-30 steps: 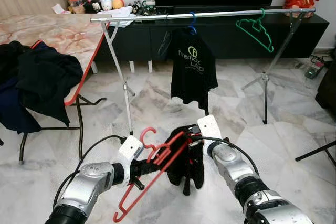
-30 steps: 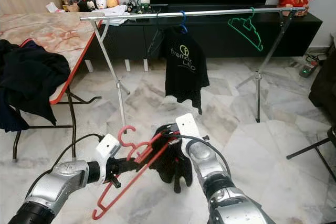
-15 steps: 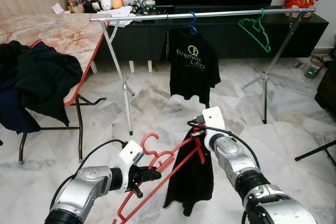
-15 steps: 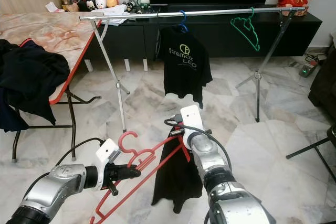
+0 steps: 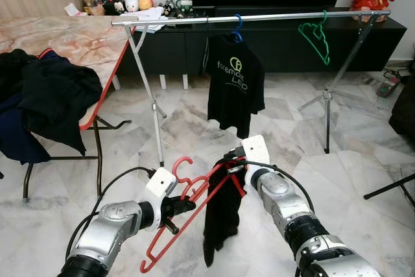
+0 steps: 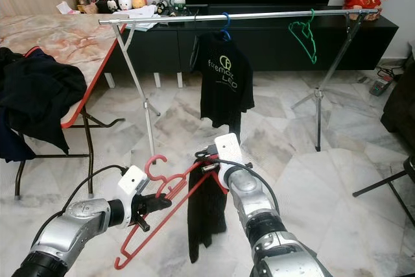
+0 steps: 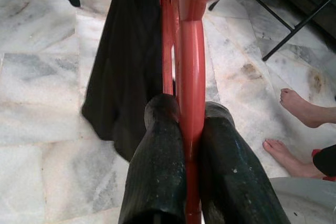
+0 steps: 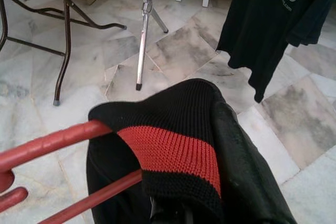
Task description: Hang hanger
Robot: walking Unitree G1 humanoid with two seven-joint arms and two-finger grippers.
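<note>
- Head views: red hanger [image 5: 194,209] sits low in front of the robot, over the marble floor [image 5: 363,154], clamped near its hook by the left gripper [image 5: 183,206]. A black garment [image 5: 220,212] with a red stripe is draped over the hanger's far arm, and the right gripper [image 5: 235,160] is at that end, under the cloth. Half a second ago the garment hung wide; now it is a narrower bunch, and the right gripper has moved slightly up and toward the left one.
- Behind, a metal rack [image 5: 259,17] carries a black T-shirt [image 5: 235,85] on a blue hanger and, near the rail's right end, a bare green hanger [image 5: 316,37]. The T-shirt and green hanger have turned a little since earlier. Dark clothes [image 5: 45,105] lie over the near edge of the table [image 5: 71,40] on the left.
- Left wrist view: both black fingers [image 7: 157,166] press together on the red hanger's bar, the garment hanging beyond; a person's bare feet [image 7: 296,129] stand on the floor nearby.
- Right wrist view: striped cloth covers one of the fingers, so I cannot tell whether they are open or closed; the hanger's red bars [image 8: 52,145] run beside the cloth.
</note>
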